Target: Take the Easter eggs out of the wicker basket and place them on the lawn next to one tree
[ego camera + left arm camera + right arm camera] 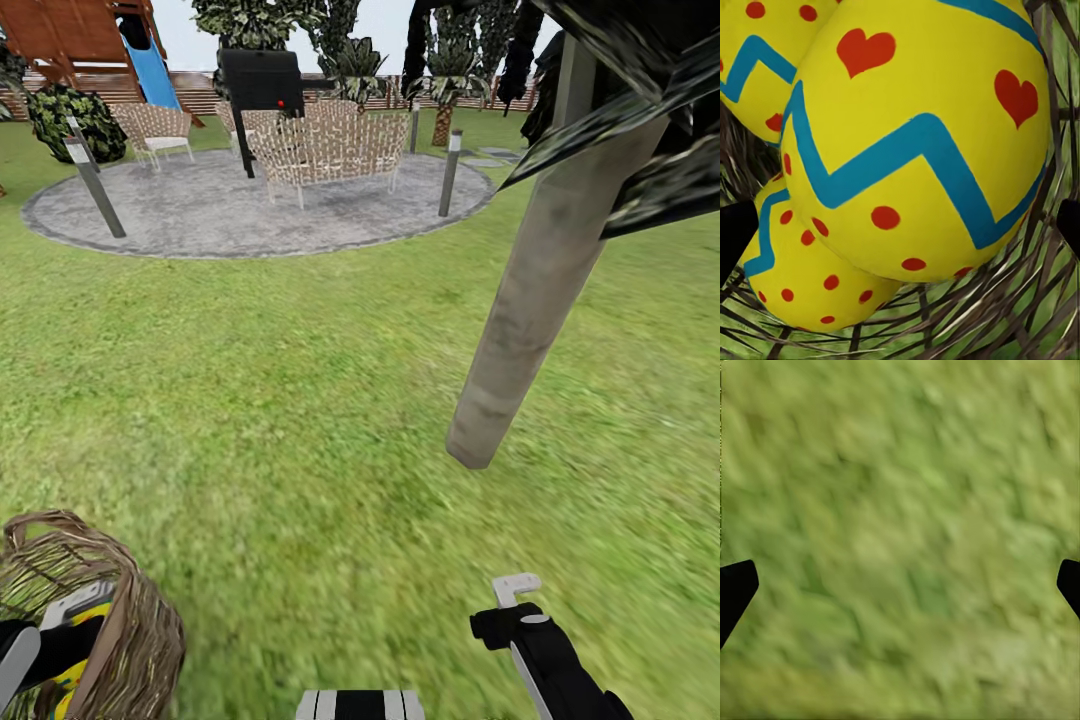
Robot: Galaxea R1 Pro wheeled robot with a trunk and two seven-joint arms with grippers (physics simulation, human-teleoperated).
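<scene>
With my left gripper (900, 217) spread wide inside the wicker basket (140, 620), I judged the nearest Easter egg (922, 135) smooth, rigid and slippery, best pinched across its widest middle, my right gripper (900, 585) open over the lawn (300, 380).

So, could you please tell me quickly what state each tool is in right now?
Left tool: open, inside the round brown wicker basket, nearly on a yellow blue-zigzag egg.
Right tool: open, empty, over the green lawn.
</scene>
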